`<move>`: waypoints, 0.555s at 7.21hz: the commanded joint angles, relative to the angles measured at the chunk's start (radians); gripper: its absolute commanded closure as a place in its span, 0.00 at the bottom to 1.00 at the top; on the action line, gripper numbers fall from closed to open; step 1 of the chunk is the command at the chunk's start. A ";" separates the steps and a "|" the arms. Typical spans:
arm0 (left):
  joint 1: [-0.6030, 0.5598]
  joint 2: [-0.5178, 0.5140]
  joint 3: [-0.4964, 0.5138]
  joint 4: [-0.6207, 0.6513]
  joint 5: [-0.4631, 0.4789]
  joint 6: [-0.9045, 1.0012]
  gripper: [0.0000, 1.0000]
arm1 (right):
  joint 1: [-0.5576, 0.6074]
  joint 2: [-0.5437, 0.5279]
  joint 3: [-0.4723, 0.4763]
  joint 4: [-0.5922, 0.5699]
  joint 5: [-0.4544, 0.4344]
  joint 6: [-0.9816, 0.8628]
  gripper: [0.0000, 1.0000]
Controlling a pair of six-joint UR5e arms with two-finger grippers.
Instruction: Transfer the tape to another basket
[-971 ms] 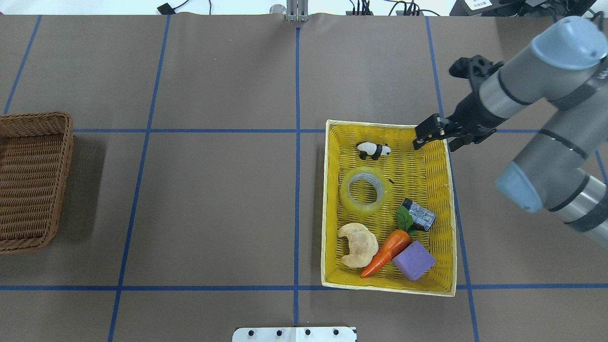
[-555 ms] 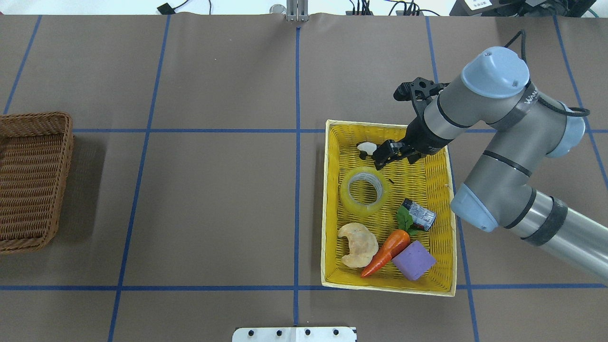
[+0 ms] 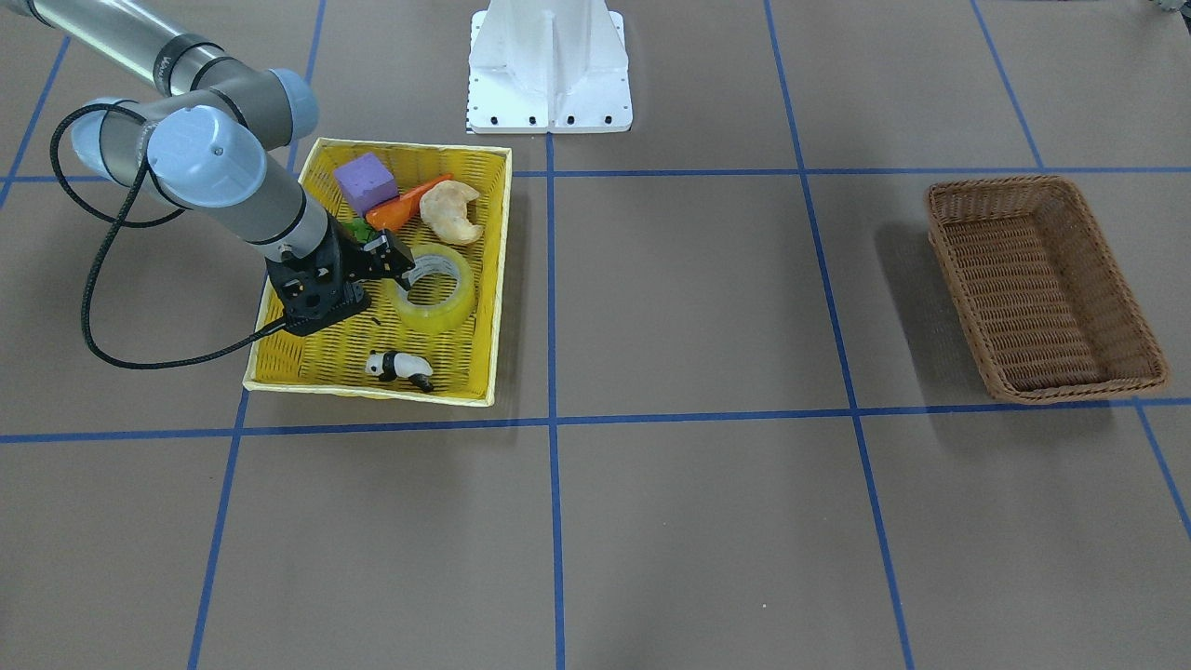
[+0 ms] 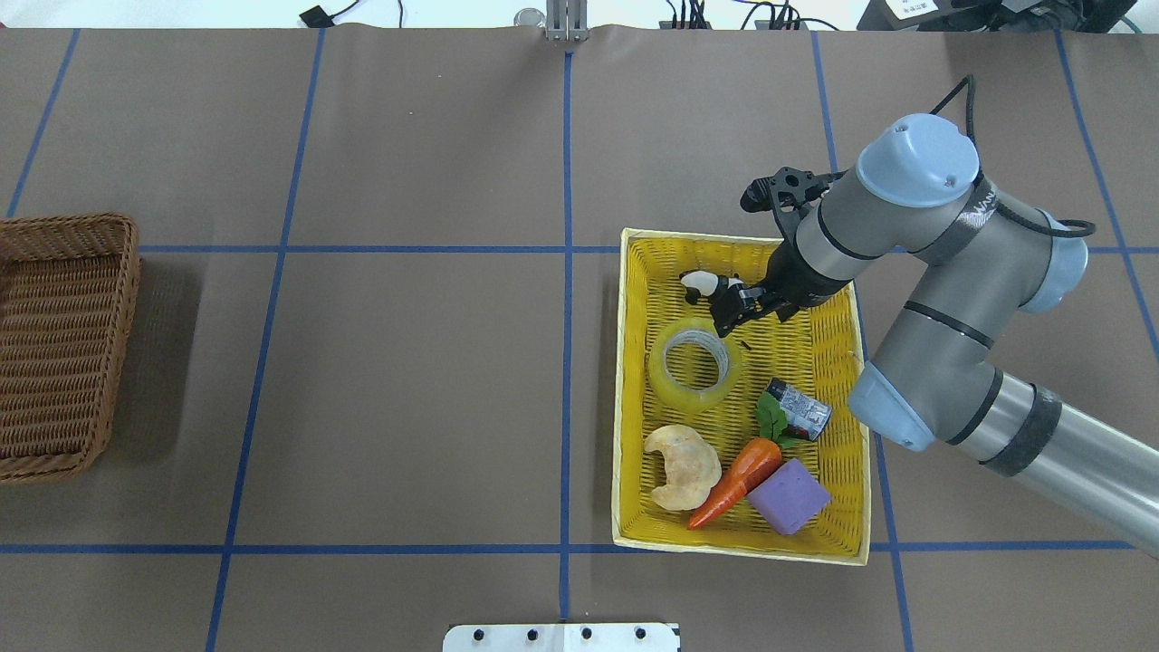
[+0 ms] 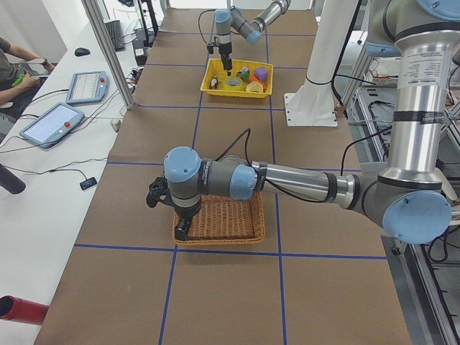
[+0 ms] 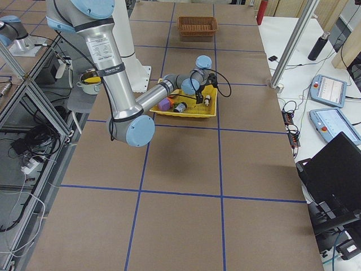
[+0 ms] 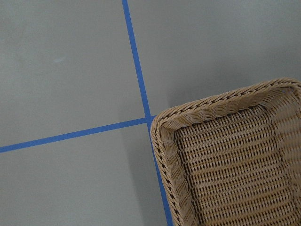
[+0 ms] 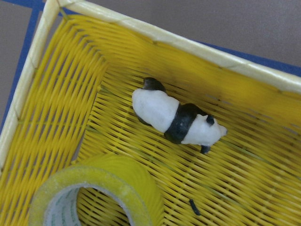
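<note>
The tray-basket (image 4: 634,362) sat on the right half of the table (image 4: 407,407), with the wicker basket (image 4: 54,362) well apart at the left edge. Inside the tray-basket, the panda figurine (image 4: 702,286) lay at the far end. The tape (image 4: 661,367) lay just nearer, with the small can (image 4: 799,408) to its right. The croissant (image 4: 681,466) occupied the near left corner and the block (image 4: 788,496) the near right, with the carrot (image 4: 738,478) between them. The right gripper (image 4: 727,319) hung over the far end, between figurine and tape.
</note>
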 commanded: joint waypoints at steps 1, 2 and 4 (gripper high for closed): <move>0.000 0.000 0.001 0.000 0.000 0.001 0.01 | -0.035 -0.005 0.000 0.002 -0.021 -0.003 0.06; 0.000 0.000 0.001 0.000 0.000 -0.001 0.02 | -0.049 -0.005 -0.003 0.002 -0.029 -0.013 0.06; 0.000 0.000 0.001 0.000 0.000 0.001 0.01 | -0.057 0.002 -0.025 0.002 -0.033 -0.017 0.10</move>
